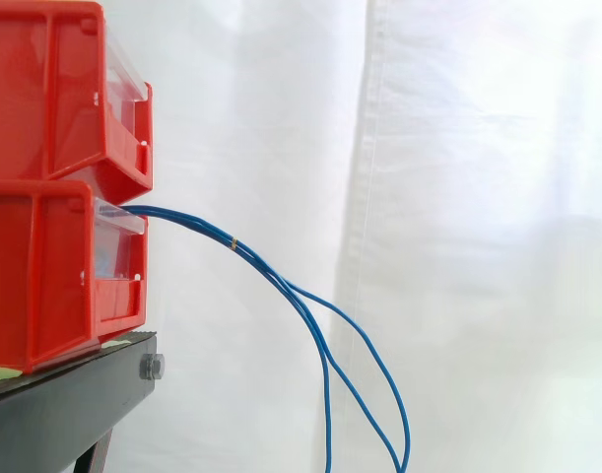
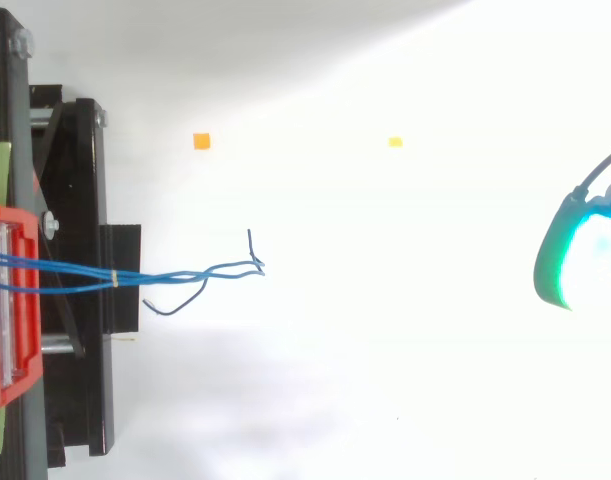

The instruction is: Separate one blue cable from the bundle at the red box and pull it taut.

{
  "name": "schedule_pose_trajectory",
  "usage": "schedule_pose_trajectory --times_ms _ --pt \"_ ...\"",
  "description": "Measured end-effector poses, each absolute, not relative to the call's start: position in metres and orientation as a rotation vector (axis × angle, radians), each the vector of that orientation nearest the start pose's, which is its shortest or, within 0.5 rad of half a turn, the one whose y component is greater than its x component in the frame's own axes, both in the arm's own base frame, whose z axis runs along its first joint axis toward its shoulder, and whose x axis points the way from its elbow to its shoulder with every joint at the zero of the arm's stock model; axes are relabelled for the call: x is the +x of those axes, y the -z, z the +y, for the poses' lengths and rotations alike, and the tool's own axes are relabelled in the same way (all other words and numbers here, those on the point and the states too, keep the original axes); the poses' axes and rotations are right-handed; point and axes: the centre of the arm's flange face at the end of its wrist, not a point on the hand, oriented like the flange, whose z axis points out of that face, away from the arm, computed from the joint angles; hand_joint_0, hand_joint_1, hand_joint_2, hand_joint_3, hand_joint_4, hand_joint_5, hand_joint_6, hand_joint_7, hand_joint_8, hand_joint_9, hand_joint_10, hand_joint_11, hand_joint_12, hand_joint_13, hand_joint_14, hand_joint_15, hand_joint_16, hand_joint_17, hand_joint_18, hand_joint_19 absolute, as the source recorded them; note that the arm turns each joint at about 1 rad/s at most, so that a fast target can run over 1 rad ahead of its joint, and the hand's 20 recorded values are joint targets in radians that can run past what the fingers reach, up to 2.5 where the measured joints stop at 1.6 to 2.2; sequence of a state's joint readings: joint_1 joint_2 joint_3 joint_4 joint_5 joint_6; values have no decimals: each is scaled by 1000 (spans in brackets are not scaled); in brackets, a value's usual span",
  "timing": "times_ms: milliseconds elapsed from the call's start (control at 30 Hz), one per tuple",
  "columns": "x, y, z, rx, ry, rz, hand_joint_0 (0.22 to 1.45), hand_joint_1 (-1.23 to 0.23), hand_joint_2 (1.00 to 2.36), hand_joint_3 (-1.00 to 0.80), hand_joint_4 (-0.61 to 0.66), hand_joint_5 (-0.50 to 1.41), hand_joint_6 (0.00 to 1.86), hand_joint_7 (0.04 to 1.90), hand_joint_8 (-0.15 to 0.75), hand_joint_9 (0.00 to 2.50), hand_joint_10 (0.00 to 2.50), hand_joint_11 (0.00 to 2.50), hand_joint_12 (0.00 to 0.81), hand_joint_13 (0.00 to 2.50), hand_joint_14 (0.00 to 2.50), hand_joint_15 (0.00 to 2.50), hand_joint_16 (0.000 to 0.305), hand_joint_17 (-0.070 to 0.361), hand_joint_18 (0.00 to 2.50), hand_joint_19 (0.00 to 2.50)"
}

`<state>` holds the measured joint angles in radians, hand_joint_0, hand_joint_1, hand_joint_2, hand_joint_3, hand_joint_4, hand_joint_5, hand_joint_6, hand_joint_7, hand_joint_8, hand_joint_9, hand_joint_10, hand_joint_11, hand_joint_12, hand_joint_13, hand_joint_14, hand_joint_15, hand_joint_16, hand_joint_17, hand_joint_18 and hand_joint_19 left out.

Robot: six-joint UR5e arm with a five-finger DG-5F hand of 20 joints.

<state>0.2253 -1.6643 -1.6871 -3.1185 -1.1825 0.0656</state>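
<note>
Grip state can't be told: hand [image 2: 570, 255] is a green-cyan glow well apart from the lower red box [image 1: 44, 276], touching nothing. Blue cables [image 1: 197, 223] exit the box front, bound by a yellow tie [image 1: 233, 241] near it, then hang slack below it, ends splayed.

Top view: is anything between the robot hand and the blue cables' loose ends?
In the top view the stretch from the robot hand to the blue cables is bare; a yellow marker lies off that line.
</note>
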Motion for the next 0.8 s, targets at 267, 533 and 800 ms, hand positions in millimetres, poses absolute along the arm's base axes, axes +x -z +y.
schedule_pose_trajectory --times_ms 267,533,800 --pt "526 -381 -61 1431 -920 1143 533 -539 1003 -455 220 -214 503 915 312 627 18 639 393 561 15 415 48 108 492 557" --pt "547 -358 -54 1385 -849 1147 534 -549 1002 -464 222 -205 503 924 312 678 18 666 383 617 18 456 46 104 517 569" --pt "595 -336 -33 1374 -833 1196 519 -601 1000 -500 214 -204 503 924 306 677 18 672 376 628 17 462 45 101 514 573"
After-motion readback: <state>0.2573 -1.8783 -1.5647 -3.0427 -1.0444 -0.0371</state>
